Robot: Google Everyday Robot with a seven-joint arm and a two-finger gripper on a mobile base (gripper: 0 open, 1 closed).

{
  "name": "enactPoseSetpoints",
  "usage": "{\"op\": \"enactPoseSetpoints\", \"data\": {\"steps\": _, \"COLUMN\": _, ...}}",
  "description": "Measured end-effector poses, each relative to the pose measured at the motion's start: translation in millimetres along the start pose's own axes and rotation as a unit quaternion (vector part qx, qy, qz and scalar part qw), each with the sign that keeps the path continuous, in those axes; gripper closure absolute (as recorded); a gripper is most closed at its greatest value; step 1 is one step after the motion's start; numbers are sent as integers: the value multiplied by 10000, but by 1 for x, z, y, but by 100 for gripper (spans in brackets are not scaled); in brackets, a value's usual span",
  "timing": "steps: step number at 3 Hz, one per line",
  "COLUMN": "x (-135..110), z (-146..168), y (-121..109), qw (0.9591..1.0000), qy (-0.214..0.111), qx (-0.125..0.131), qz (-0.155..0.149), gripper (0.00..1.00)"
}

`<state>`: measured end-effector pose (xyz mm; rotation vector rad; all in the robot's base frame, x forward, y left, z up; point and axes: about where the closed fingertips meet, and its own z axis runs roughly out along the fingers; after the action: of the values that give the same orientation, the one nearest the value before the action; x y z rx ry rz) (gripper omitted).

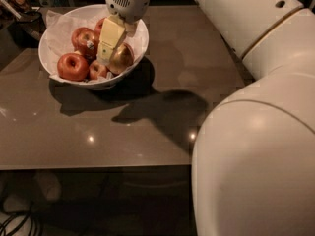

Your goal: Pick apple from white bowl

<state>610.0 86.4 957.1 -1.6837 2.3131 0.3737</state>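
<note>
The white bowl point(61, 26), lined with crumpled white paper, stands on the table's far left. It holds several apples. The palest apple point(124, 57), yellow-green with a blush, lies at the bowl's right side. A deep red apple point(73, 66) and a red apple with a small sticker point(86, 41) lie to its left, and a small red one point(98, 70) lies at the front. My gripper point(106, 57) reaches down into the bowl from above. Its yellow tip is right beside the pale apple's left side, among the apples.
The bowl sits on a brown glossy table point(123, 127) whose front edge runs across the lower middle. My large white arm point(256, 132) fills the right side. Dark clutter point(19, 6) lies beyond the table's far-left corner. Cables point(15, 222) lie on the floor.
</note>
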Motion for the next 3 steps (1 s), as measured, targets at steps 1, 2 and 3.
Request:
{"op": "enactPoseSetpoints", "data": {"steps": 1, "x": 0, "z": 5, "y": -3, "qw": 10000, "qy": 31, "qx": -23, "qz": 75, "gripper": 16}}
{"op": "enactPoseSetpoints", "data": {"steps": 2, "x": 1, "z": 11, "y": -8, "qw": 9998, "qy": 70, "qx": -44, "qz": 153, "gripper": 15}}
{"op": "enactPoseSetpoints", "data": {"steps": 3, "x": 3, "z": 16, "y": -12, "qw": 9997, "qy": 62, "qx": -119, "qz": 221, "gripper": 16}}
